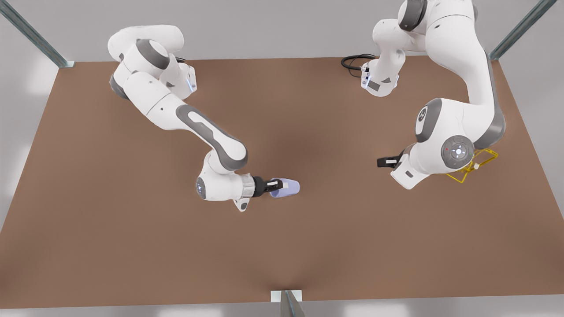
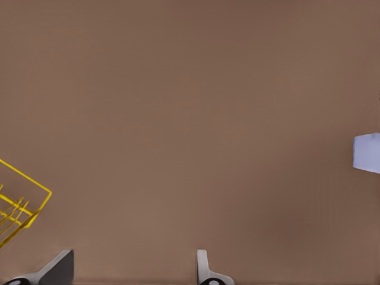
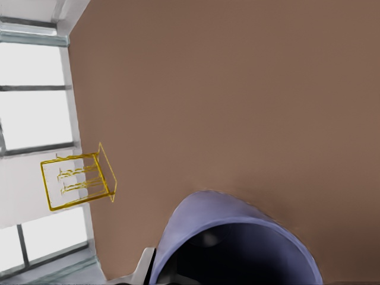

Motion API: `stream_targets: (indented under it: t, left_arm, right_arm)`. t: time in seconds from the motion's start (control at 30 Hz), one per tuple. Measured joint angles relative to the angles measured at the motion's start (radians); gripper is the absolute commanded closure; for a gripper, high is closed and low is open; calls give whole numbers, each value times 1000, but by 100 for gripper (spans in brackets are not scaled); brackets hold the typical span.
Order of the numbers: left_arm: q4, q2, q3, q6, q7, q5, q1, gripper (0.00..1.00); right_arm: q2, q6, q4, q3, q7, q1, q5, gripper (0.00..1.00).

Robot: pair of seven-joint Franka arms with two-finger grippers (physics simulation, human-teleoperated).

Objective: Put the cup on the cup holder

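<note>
The lavender-blue cup (image 1: 291, 186) lies tipped on its side over the middle of the brown table (image 1: 132, 246). My right gripper (image 1: 278, 185) is shut on its rim. The right wrist view looks into the cup's dark mouth (image 3: 237, 243). The yellow wire cup holder (image 1: 480, 164) stands at the front view's right, partly hidden behind the other arm's elbow, and sits far off in the right wrist view (image 3: 77, 181). My left gripper (image 1: 387, 162) hovers open beside the holder (image 2: 18, 205), well apart from the cup (image 2: 367, 152). Nothing is between its fingers (image 2: 205, 270).
A black cable loop (image 1: 354, 61) lies at the table's back edge near the arm base. Metal frame posts (image 1: 35, 35) stand at the back corners, and another post (image 1: 288, 304) is at the front edge. A wide stretch of table separates the cup from the holder.
</note>
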Motion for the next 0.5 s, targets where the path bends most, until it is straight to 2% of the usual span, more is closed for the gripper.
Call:
stream_targets:
  t: [0.17,0.33,0.5]
  left_arm:
    - [3,42,-3,21,-123,-18,-69,0]
    - [31,72,-4,143,-393,-59,-196,0]
    - [101,182,9,294,-739,-77,-195,0]
  right_arm:
    - [183,53,56,104,-7,-6,-6,79]
    - [265,147,155,110,-12,9,-26,79]
    - [309,206,171,107,-16,27,-34,79]
